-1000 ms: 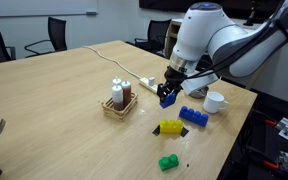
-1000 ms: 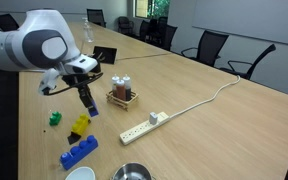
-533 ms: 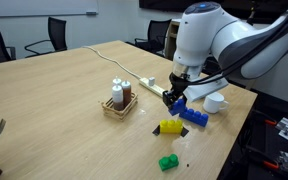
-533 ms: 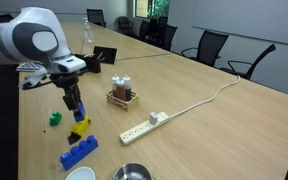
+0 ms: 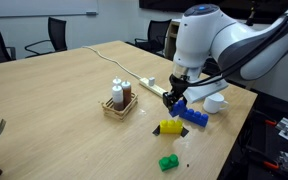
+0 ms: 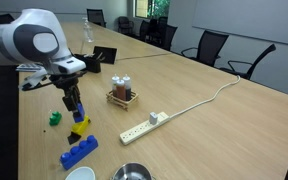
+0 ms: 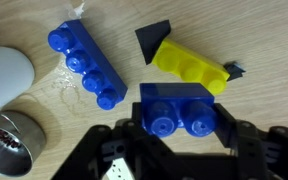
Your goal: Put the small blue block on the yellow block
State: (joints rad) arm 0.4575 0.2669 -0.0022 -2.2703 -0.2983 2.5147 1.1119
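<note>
My gripper (image 7: 179,128) is shut on the small blue block (image 7: 179,110), a stubby two-stud brick held between the fingers. The yellow block (image 7: 189,68) lies on the table just beyond it, slightly angled. In both exterior views the gripper (image 5: 172,100) (image 6: 74,108) hangs just above the yellow block (image 5: 170,127) (image 6: 79,128), with the small blue block (image 5: 174,103) a little over it. I cannot tell whether the two blocks touch.
A longer dark-blue brick (image 5: 194,116) (image 7: 87,68) lies beside the yellow one. A green brick (image 5: 168,162) lies nearer the table edge. A white cup (image 5: 215,101), a metal bowl (image 7: 9,145), a wooden caddy with bottles (image 5: 119,101) and a power strip (image 5: 144,85) stand nearby.
Over the last second the gripper carried the small blue block across and down towards the yellow block. In the last half second it has hardly moved.
</note>
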